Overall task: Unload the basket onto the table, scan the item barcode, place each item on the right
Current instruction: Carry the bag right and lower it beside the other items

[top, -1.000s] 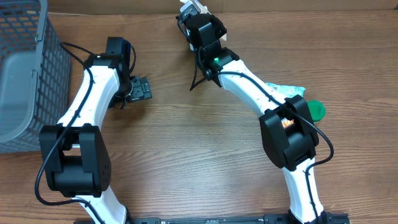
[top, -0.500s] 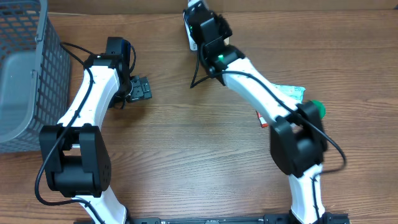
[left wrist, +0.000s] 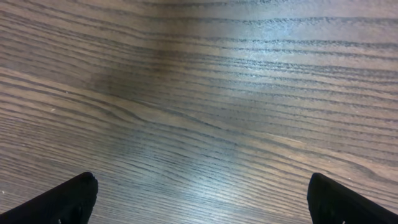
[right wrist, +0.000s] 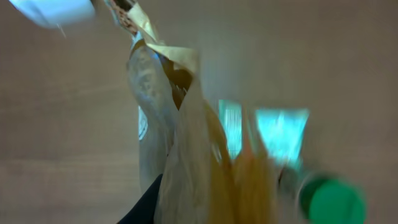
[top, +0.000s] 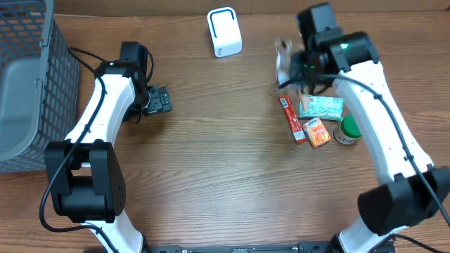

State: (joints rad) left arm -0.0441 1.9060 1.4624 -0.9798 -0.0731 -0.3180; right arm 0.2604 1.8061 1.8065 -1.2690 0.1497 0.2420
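The right hand (top: 294, 63) is clenched on what looks like a crinkled pouch (top: 283, 60), badly blurred. It hangs over the table (top: 211, 176) to the right of the white scanner (top: 224, 31), near a red stick (top: 292, 119). The left hand (top: 158, 100) is spread wide, grasping nothing.

Wooden table (top: 211, 154), overhead view. Far left: grey mesh basket (top: 60, 77), cut off by the frame edge. Right of centre: red stick packet (top: 293, 121) lying flat; just beside it, a teal packet (top: 321, 107) and an orange packet (top: 318, 132); green-lidded jar (top: 347, 129) at the cluster's right edge.
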